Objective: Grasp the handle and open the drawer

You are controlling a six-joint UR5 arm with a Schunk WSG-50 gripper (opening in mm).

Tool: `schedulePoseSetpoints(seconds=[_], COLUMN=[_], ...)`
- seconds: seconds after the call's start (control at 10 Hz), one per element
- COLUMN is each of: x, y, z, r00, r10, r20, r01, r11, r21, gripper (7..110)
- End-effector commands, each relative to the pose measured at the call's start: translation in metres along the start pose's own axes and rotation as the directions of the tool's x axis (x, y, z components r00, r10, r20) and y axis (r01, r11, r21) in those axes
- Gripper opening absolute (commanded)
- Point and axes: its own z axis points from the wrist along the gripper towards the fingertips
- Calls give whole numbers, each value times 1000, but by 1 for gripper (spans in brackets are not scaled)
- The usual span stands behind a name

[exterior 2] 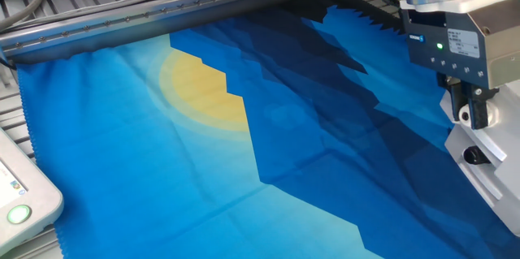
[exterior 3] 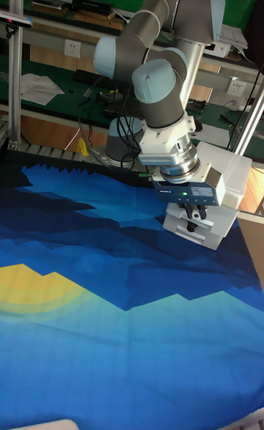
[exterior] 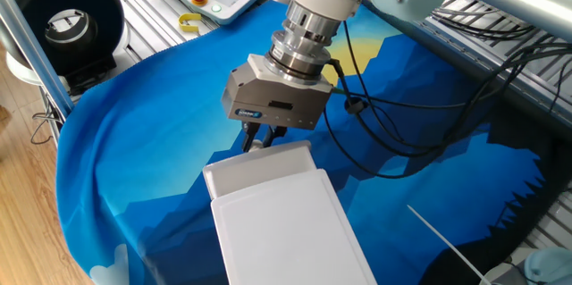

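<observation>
Drawer (exterior: pixel 273 209), a white plastic rectangular tray that slides in a flat-topped white plastic box, sits at the near-right edge of the blue-and-yellow printed cloth (exterior 2: pixel 203 129) covering the table. Its front face points toward the centre of the cloth. This orientation leaves free cloth ahead of the face for the pull stroke.

Left to right in the other fixed view:

1. The white tablet-like pendant (exterior 2: pixel 20 198) lies off the near-left corner of the cloth, well apart from the work area.
2. The open middle of the cloth carries nothing. It serves as the travel path.
3. The grey two-finger gripper (exterior 2: pixel 470 114) hangs fingers-down just in front of the drawer face. The approach is tilted so that the fingers can straddle a knob that protrudes horizontally.
4. The small white rounded plastic handle (exterior 2: pixel 465 116) shows between the dark fingers (exterior 2: pixel 481 113). The jaws appear drawn in around it. Actual contact shows in the drawer's movement.

The tall fixed view shows the same arrangement: gripper (exterior 3: pixel 192 215) low against the front face of the drawer (exterior 3: pixel 220 177).

Judgement: the grasp step is completed and the pull is under way. The current move calls for a straight horizontal pull away from the box. A skewed pull could drag the whole box across the cloth.
</observation>
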Motion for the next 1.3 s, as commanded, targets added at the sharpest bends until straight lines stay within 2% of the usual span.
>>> schedulePoseSetpoints(seconds=[0.0, 0.9, 1.0, 1.2], x=[-3, -5, -5, -6], y=[3, 12, 12, 2], z=[-6, -10, -10, -10], r00=[1000, 1000, 1000, 1000], r10=[-3, 0, 0, -25], r20=[-5, -6, -7, -3], r01=[3, 0, 0, 25], r11=[1000, 1000, 1000, 999], r21=[-4, -5, -1, 37], gripper=[7, 7, 7, 7])
